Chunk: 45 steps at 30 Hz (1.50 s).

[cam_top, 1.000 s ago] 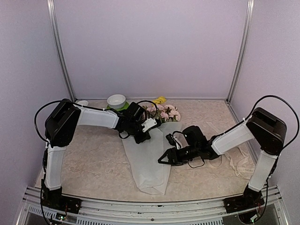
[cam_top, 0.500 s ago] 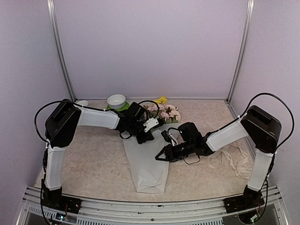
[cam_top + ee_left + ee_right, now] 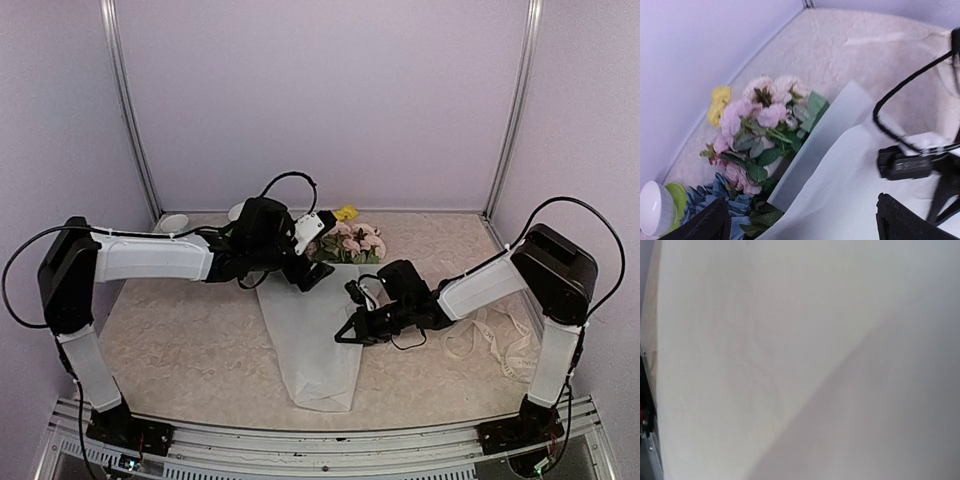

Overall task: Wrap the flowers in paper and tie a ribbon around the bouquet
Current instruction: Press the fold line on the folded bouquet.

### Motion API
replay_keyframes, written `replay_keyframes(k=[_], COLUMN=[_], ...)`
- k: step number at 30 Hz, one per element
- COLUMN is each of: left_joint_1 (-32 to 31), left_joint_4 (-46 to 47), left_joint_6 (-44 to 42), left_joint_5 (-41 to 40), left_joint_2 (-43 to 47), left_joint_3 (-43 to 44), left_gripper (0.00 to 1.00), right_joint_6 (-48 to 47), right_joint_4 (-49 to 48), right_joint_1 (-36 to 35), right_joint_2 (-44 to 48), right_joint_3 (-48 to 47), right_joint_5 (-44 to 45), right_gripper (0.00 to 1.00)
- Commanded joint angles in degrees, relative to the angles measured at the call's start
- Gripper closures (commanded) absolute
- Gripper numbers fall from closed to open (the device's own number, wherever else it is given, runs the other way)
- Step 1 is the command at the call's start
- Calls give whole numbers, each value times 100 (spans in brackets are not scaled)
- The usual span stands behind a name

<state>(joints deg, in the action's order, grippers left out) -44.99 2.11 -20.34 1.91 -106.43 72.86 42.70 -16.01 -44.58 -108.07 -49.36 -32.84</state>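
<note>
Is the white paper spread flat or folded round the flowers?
Folded: the paper narrows to a cone, one flap overlapping another, with the flowers poking out its wide end.

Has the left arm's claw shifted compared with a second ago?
Yes. The left gripper has risen straight up; its wrist now covers most of the white bowl, fully visible before.
</note>
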Motion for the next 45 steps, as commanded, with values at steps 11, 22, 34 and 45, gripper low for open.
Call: replay_keyframes(k=[11,22,34,45], left_joint_1=[-1798,-2162,-2229,-2211], left_joint_4=[296,173,-212,24], left_joint_6=[833,912,797,786], left_joint_5=[-729,-297,266,416], left_joint_2=[1299,63,-482,-385], left_joint_3=[-1989,-2129,-2132,-2242], left_gripper=[18,32,35,35], right_joint_6=[114,26,-446,-2043], right_joint_4=[319,728,2845,5093], right_joint_1=[3,-3,504,3958], right_joint_2=[-126,67,1940,2649], right_joint_3=[-191,-359,-410,-573], right_joint_5=[-81,170,1678,3628], right_gripper=[100,99,47,26])
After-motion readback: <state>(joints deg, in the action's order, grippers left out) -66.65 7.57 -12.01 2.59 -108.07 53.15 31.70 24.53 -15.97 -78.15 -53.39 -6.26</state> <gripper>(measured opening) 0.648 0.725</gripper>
